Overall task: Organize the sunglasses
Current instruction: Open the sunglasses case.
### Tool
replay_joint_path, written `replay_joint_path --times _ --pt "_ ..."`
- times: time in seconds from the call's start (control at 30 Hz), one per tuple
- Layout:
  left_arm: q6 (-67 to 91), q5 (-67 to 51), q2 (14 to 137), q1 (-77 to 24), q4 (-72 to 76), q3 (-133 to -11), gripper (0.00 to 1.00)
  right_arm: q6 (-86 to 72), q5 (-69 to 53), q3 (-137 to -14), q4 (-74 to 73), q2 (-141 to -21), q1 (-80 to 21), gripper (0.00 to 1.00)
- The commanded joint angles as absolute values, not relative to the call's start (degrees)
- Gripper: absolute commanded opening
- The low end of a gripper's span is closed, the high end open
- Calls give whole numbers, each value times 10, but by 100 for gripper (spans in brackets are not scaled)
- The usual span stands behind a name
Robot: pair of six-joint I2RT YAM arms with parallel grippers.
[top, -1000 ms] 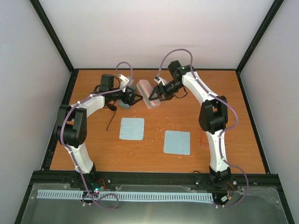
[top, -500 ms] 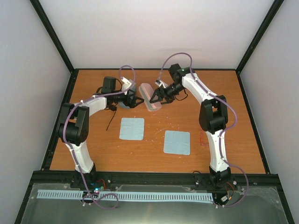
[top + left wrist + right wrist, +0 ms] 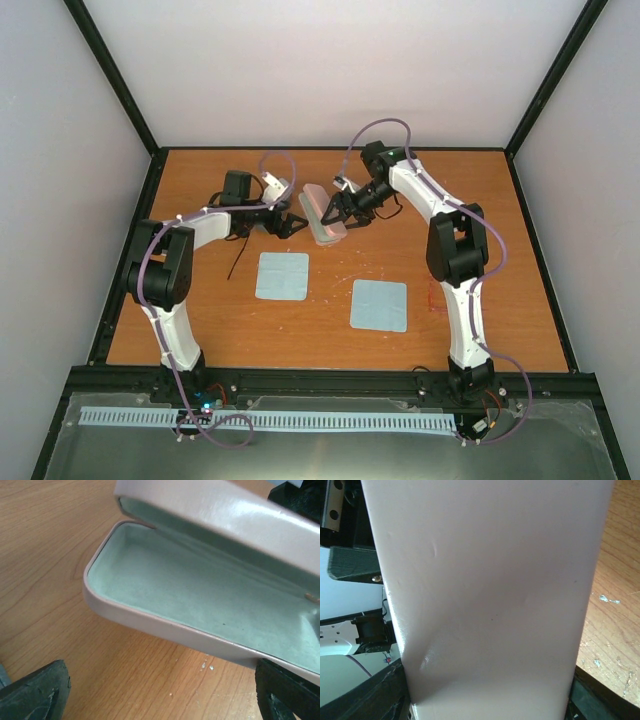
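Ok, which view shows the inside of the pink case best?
Left wrist: the pink case lies open, its pale green lining showing across the upper right. Top external shows it small and far; right wrist only its pink outside.

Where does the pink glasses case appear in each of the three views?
Top view: pink case at the far centre of the wooden table.
Left wrist: pink case lies open across the upper right, greenish lining showing.
Right wrist: pink case fills the middle.
Shared landmark: the wooden table surface.
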State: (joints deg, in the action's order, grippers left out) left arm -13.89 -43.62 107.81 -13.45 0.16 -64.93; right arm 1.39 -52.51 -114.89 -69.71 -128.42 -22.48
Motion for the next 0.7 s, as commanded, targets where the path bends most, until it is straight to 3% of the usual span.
replay_joint_path --times 0.0,0.4,0.5,0.6,0.67 --pt "-165 -388 1106 -168 29 -645 99 33 -701 -1161 -688 -1218 -267 17" --pt "-179 -372 1110 -173 36 -638 99 44 -704 -1139 -706 -1212 -269 17" --pt "-177 -360 1104 -173 19 -642 100 42 -641 -1136 -710 -1214 -269 14" --pt "-169 -339 1090 -171 -8 -649 99 43 -575 -1136 -716 -1225 -266 3" --pt "-157 -332 1076 -163 -25 -655 99 44 -538 -1136 -717 -1233 -265 3"
